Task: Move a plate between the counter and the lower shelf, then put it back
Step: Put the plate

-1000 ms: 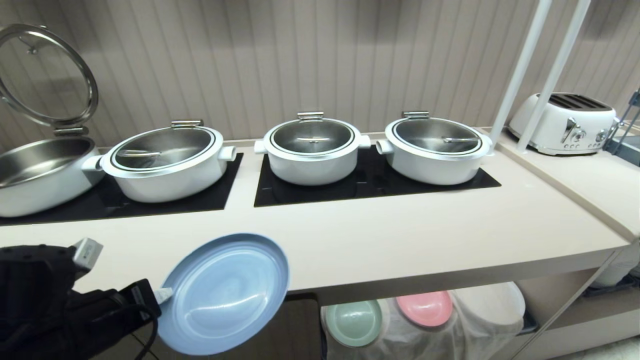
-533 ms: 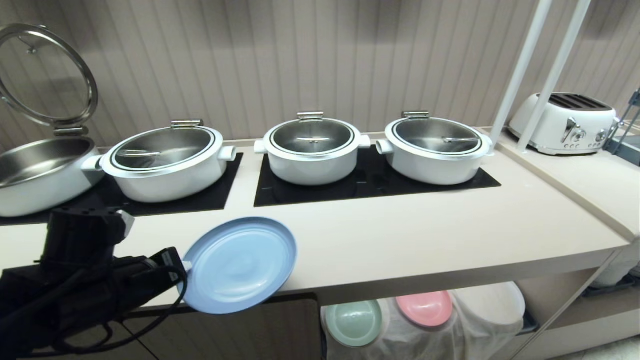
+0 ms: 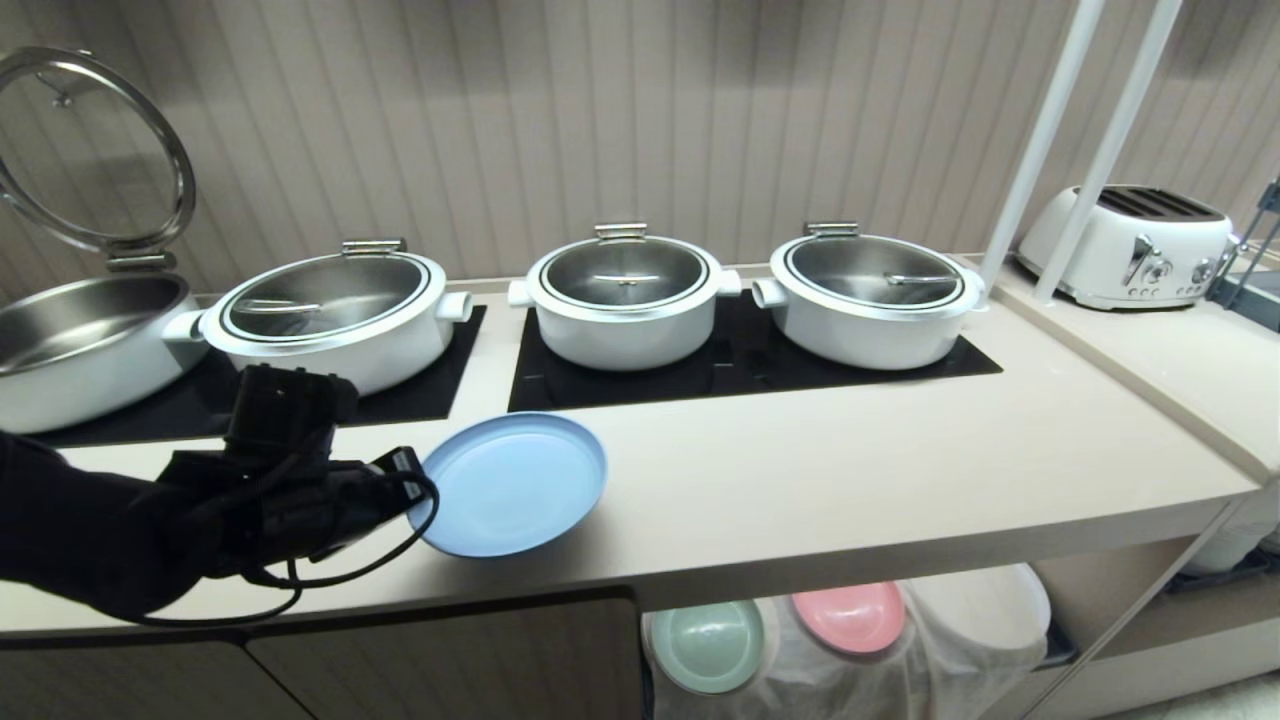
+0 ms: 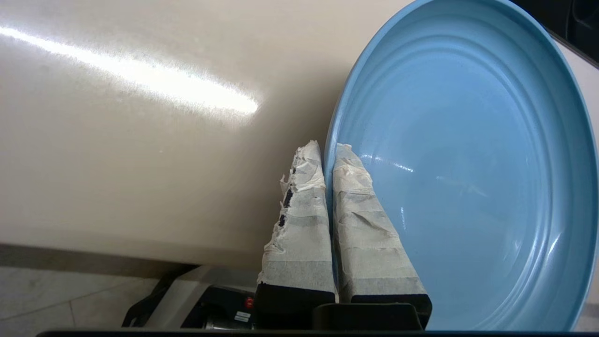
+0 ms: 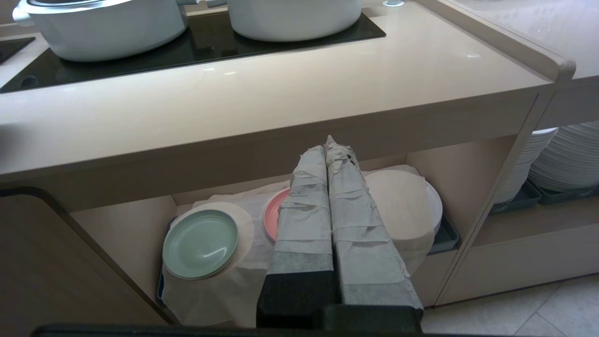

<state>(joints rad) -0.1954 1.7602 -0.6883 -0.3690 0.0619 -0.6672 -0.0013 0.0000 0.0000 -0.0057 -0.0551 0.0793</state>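
The light-blue plate (image 3: pixel 510 483) hangs nearly flat, low over the front left part of the beige counter (image 3: pixel 800 480). My left gripper (image 3: pixel 405 482) is shut on its near rim, coming in from the left. In the left wrist view the taped fingers (image 4: pixel 304 210) pinch the rim of the plate (image 4: pixel 468 178), one inside and one outside, over the counter (image 4: pixel 140 140). My right gripper (image 5: pixel 330 145) is shut on nothing, parked in front of the lower shelf (image 5: pixel 121 224). The lower shelf (image 3: pixel 1090 580) shows below the counter's right half.
Three lidded white pots (image 3: pixel 625 300) and one open pot (image 3: pixel 80 345) stand on black cooktops behind the plate. A toaster (image 3: pixel 1135 245) and white poles (image 3: pixel 1040 140) are at the right. On the shelf's cloth lie a mint-green plate (image 5: pixel 200 243) and a pink plate (image 5: pixel 273 215).
My left arm has reached forward and slightly down, carrying the plate from the counter's front edge to above the worktop. The plate has gone from steeply tilted to nearly flat.
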